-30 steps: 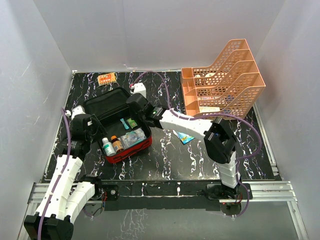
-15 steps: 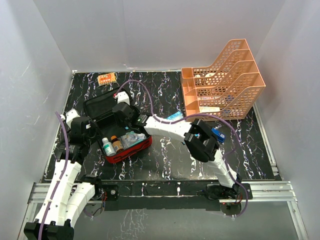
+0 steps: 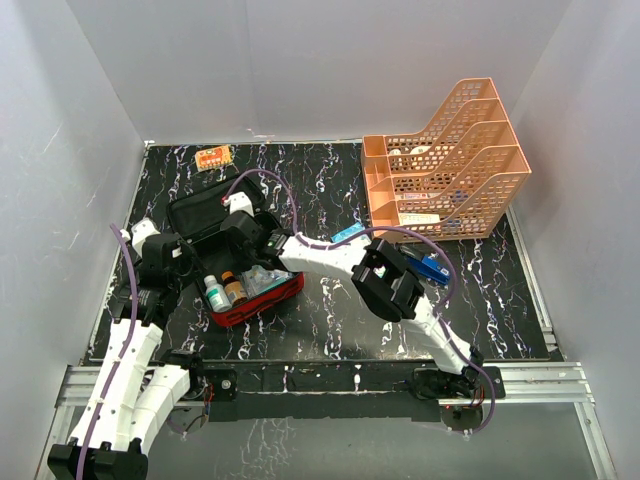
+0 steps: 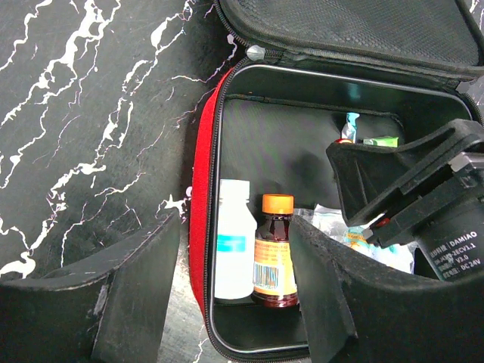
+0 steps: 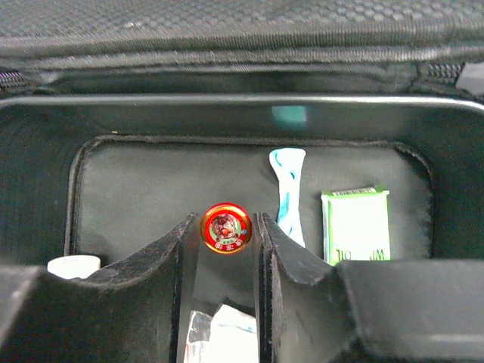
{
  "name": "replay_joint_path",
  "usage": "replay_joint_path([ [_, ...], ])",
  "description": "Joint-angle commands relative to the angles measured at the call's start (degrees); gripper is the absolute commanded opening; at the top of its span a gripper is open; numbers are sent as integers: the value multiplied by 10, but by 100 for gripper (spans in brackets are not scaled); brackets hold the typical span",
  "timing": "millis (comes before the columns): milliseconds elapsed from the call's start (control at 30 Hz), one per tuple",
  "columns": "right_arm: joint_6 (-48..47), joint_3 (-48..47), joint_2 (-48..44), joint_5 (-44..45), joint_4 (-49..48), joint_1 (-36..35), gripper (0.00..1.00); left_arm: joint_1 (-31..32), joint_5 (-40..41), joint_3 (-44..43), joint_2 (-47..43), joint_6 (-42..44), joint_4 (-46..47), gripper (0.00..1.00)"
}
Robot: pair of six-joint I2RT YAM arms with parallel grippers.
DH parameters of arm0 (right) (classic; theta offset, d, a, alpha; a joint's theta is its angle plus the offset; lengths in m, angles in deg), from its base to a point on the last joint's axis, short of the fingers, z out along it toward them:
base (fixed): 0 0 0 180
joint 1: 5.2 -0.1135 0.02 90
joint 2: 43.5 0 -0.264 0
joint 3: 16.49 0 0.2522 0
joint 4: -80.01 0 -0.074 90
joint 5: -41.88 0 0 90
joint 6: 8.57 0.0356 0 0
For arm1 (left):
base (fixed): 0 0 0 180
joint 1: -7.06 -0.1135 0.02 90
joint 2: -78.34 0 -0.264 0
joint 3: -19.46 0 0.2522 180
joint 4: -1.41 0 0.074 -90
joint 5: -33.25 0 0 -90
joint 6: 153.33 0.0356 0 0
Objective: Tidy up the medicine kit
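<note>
medicine kit (image 3: 262,303) open, left-centre of top view | right gripper (image 5: 224,221) inside it, clenched on small red round tin (image 5: 225,231) | left gripper (image 4: 234,227) released, fingers either side of kit's red wall

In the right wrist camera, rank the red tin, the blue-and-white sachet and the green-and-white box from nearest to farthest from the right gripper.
1. red tin, held between the right gripper fingertips.
2. blue-and-white sachet, just to the right, on the medicine kit floor.
3. green-and-white box, farther right.
</note>
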Motion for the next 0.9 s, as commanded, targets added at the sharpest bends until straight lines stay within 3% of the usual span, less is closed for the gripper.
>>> replay_joint_path([
  [0,-17,-48,18,6,-12,-1,32,1,16,-12,-5,-5,-4,59],
  [200,-24,-50,2,-1,-6,-1,40,2,36,-27,7,0,-7,59],
  [500,-13,-15,-90,2,8,0,42,1,58,-110,61,18,25,65],
  [633,13,70,-173,37,8,4,45,1,48,-160,113,43,42,69],
  [867,87,236,-311,129,66,13,61,-2,20,-202,177,77,67,76],
])
